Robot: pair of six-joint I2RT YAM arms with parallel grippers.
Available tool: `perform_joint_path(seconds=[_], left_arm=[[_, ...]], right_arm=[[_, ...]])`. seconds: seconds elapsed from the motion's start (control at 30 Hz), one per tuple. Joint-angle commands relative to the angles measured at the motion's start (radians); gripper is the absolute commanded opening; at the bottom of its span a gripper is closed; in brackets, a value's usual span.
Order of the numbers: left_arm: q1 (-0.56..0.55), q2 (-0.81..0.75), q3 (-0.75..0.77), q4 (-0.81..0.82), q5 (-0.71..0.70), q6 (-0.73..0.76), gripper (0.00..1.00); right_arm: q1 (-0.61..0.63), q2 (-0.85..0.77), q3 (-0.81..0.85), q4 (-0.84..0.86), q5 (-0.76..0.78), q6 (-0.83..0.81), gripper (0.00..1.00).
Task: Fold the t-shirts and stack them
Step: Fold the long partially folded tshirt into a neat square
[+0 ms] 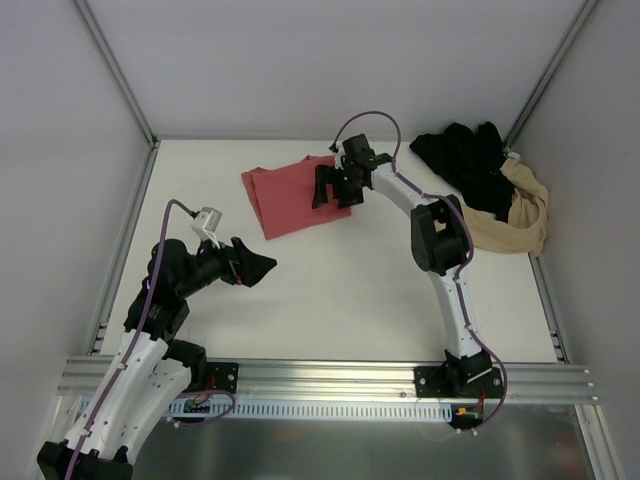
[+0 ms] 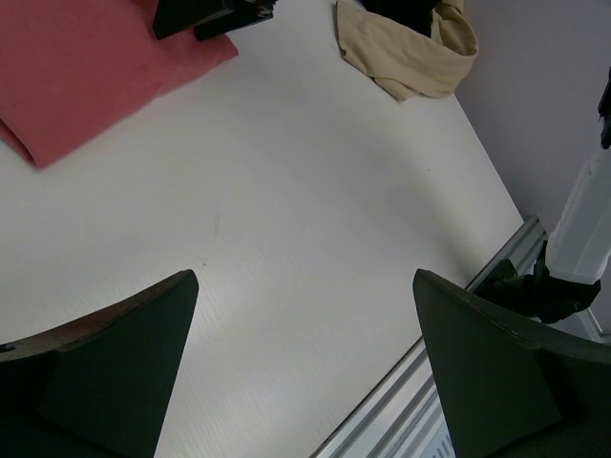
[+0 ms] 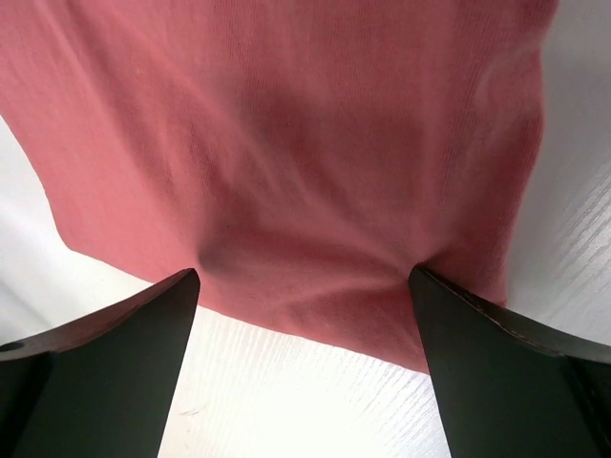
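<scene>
Red shirt [image 1: 285, 200] lies folded flat near the table's [image 1: 350, 290] far edge, a bit left of middle. Black shirt [image 1: 465, 160] is crumpled in the far right corner. Beige shirt [image 1: 520, 215] is bunched against the right edge, touching the black one and partly under it.

Right gripper [image 1: 333, 188]: jaws spread wide, gripping nothing, tips at the red shirt's right-hand edge. In the wrist view the cloth puckers toward both tips, so they're probably pressing on it. Can't confirm contact.

Left gripper [image 1: 262, 268]: also spread and empty, over bare table toward the near left, well apart from all three shirts.

My read: red looks done as the base of the stack, and black and beige are not yet started.

Handling:
- All three are light, limp cloth with no stiffness, so they'll sag and drape from wherever they're held.
- The tabletop looks smooth. Cloth should slide, but a pressing fingertip will bunch it, as the red one shows.
- If red has to move, pinch through all layers at the folded edge. Catching only the top layer would likely open the fold.
- Black sits on top of the pile, so take it first. Pinch a raised ridge or the collar or shoulder seam, then lift clear so it doesn't drag the beige along.
- To spread a shirt, use both arms, one on each shoulder or hem corner. A single pinch just makes a hanging bundle.
</scene>
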Motion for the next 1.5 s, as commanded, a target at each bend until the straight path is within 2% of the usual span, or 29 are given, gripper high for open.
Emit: perform_joint_path(seconds=[0.0,0.2,0.43,0.77,1.0,1.13,1.3,1.4,1.47], left_arm=[[-0.006,-0.034,0.024,-0.010,0.008,0.022,0.99],[-0.006,-0.049,0.044,-0.042,0.000,0.033,0.99],[-0.005,-0.045,0.060,-0.053,0.000,0.040,0.99],[-0.005,-0.069,0.075,-0.081,-0.007,0.036,0.99],[-0.005,-0.074,0.069,-0.094,-0.011,0.033,0.99],[-0.005,-0.063,0.060,-0.093,-0.008,0.027,0.99],[-0.005,-0.051,0.051,-0.097,-0.007,0.025,0.99],[-0.005,-0.051,0.044,-0.096,-0.003,0.014,0.99],[-0.006,-0.049,0.041,-0.096,-0.003,0.004,0.99]], right_arm=[[-0.005,-0.003,-0.066,-0.102,0.007,0.045,0.99],[-0.005,-0.040,-0.177,-0.072,0.019,0.066,1.00],[-0.007,-0.195,-0.450,0.003,0.045,0.097,0.99],[0.000,-0.504,-0.857,0.124,0.045,0.164,0.99],[0.010,-0.681,-1.072,0.158,0.096,0.193,1.00],[0.023,-0.846,-1.146,0.141,0.161,0.204,1.00],[0.095,-1.000,-1.061,-0.005,0.326,0.164,1.00],[0.165,-1.028,-0.882,-0.185,0.434,0.131,0.99],[0.232,-0.981,-0.727,-0.242,0.462,0.118,1.00]])
